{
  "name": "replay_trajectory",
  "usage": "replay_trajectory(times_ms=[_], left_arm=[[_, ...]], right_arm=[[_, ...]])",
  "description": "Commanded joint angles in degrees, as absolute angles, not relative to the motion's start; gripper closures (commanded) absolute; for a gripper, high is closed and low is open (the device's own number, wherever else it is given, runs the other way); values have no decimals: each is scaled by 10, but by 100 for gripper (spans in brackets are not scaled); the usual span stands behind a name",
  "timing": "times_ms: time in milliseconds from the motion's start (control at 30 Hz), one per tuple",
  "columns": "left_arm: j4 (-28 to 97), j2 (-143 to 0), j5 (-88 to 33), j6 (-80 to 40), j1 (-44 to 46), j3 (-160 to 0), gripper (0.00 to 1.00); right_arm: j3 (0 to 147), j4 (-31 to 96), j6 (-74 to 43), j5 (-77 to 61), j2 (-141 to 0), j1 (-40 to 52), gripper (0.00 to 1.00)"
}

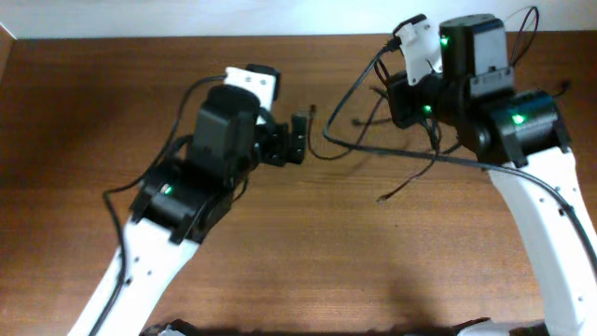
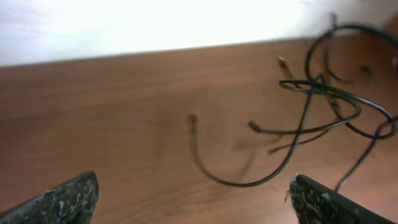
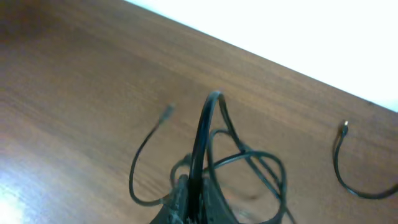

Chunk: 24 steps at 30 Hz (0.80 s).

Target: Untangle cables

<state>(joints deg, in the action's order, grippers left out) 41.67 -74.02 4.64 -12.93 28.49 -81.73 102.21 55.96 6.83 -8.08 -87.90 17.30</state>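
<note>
The cables (image 1: 410, 149) are thin black cords lying in a loose tangle on the wooden table, under and beside my right arm. In the right wrist view my right gripper (image 3: 194, 202) is shut on one black cable (image 3: 202, 143), which arches up from the fingertips over the tangled loops (image 3: 255, 165). A separate cord (image 3: 348, 180) lies to the right. My left gripper (image 2: 196, 199) stands wide open well above the table. A curved cable (image 2: 230, 179) lies beyond its fingertips (image 2: 68, 199), untouched. In the overhead view the left gripper (image 1: 297, 140) points right toward the tangle.
The table's far edge meets a white wall (image 1: 187, 17) at the back. The right arm's own thicker black lead (image 1: 410, 154) runs across the tangle. A loose plug end (image 1: 381, 199) lies on bare wood toward the middle.
</note>
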Motion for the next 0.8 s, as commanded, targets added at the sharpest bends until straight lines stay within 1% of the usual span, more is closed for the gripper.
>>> replay_trajectory(times_ms=[0,100,200,333,400,467,533,600,633,667,700,733,767], left_arm=[[378,-812,-156,-111,287,-828,0],[334,-866,-268,-92,287,-828,1],[299,-894,-419,-16,287,-828,0],[255,-893,-458,6,287,-828,0],[201,-893,-555,48,287,-828,0],[177,-893,-616,117,287,-828,0],[171,-895,-602,151,287,-828,10],[177,-895,-514,131,287,-828,9],[192,-896,-492,129,287,-828,6],[211,-898,-487,169,287,-828,13],[231,-901,-485,224,287,-827,16],[244,-908,-482,263,287,-827,15],[249,-924,-459,283,287,-827,8]], right_arm=[[1030,575,66,-84,-832,176,96],[1030,582,66,-83,-809,175,96],[1030,590,68,-59,-794,175,96],[1030,620,70,-56,-791,175,96],[1030,625,70,-56,-789,175,96],[1031,627,71,-56,-782,175,96],[1031,628,73,-55,-773,175,96],[1031,631,77,-53,-767,175,96],[1031,632,80,-53,-765,175,96],[1031,634,81,-54,-765,175,96],[1031,637,81,-54,-765,175,96],[1031,644,81,-54,-765,175,96],[1031,650,81,-55,-765,175,96]])
